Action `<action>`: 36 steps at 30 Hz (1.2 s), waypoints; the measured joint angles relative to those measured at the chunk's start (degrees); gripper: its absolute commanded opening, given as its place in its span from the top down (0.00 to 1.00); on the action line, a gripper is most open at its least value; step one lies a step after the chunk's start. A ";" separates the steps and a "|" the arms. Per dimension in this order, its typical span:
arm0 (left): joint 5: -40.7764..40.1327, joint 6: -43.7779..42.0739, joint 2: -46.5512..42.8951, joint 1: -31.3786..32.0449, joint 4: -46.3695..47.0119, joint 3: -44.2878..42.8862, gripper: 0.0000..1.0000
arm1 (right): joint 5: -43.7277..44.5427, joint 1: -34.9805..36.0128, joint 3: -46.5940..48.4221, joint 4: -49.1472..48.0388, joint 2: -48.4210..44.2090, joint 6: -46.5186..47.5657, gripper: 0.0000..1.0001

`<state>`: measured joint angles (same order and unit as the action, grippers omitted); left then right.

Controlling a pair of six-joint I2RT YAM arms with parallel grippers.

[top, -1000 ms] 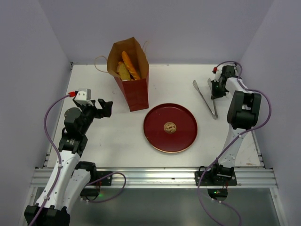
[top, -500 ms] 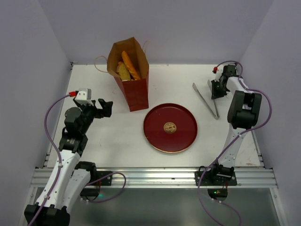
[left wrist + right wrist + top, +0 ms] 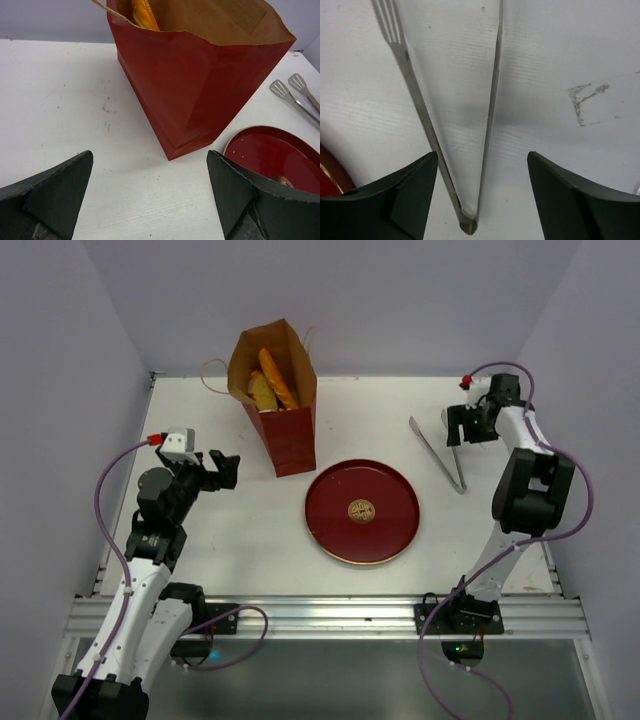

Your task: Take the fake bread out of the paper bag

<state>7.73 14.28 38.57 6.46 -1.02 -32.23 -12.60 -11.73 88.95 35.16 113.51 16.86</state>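
Note:
The paper bag [image 3: 285, 435] stands upright at the back left of the table, brown at the top and red below. Orange-golden fake bread [image 3: 272, 380] sticks up inside it. My left gripper [image 3: 222, 468] hovers open to the left of the bag. In the left wrist view the bag [image 3: 200, 85] fills the upper middle, a loaf [image 3: 144, 12] shows at its rim, and nothing lies between the left gripper's [image 3: 150, 160] fingers. My right gripper [image 3: 464, 426] is open at the back right, above metal tongs [image 3: 437, 452]. In the right wrist view the right gripper [image 3: 482, 156] straddles the tongs [image 3: 490, 100] without touching them.
A round red plate [image 3: 385, 535] with a small gold emblem lies in the middle of the table, between the bag and the tongs; its rim shows in the left wrist view [image 3: 250, 145] and the right wrist view [image 3: 326, 172]. Purple walls enclose the table on three sides.
My right gripper has gone from shut to open and shifted slightly right and back. The tongs lie free on the table. The left arm and bag have not moved.

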 measured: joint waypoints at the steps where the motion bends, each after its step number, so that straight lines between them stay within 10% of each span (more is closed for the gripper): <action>1: 0.00 0.00 0.00 0.00 0.02 0.00 0.00 | -0.72 -0.24 -0.74 0.02 -1.92 1.27 0.14; 4: 0.00 -0.02 0.00 0.00 0.00 0.00 0.00 | -3.85 -0.61 -2.45 0.42 -6.88 6.19 0.01; 15: 0.20 -0.04 -0.02 0.00 0.00 0.00 0.00 | -7.69 -0.24 -14.49 -0.59 -9.60 17.86 0.01; 36: 0.59 -0.35 0.11 0.00 0.02 0.00 0.00 | -1.68 3.10 -8.13 -6.03 2.05 18.10 0.08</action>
<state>8.32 13.93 38.68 6.46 -0.99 -32.23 -14.28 -8.62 80.82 29.12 115.57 34.96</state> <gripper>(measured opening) 0.996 0.949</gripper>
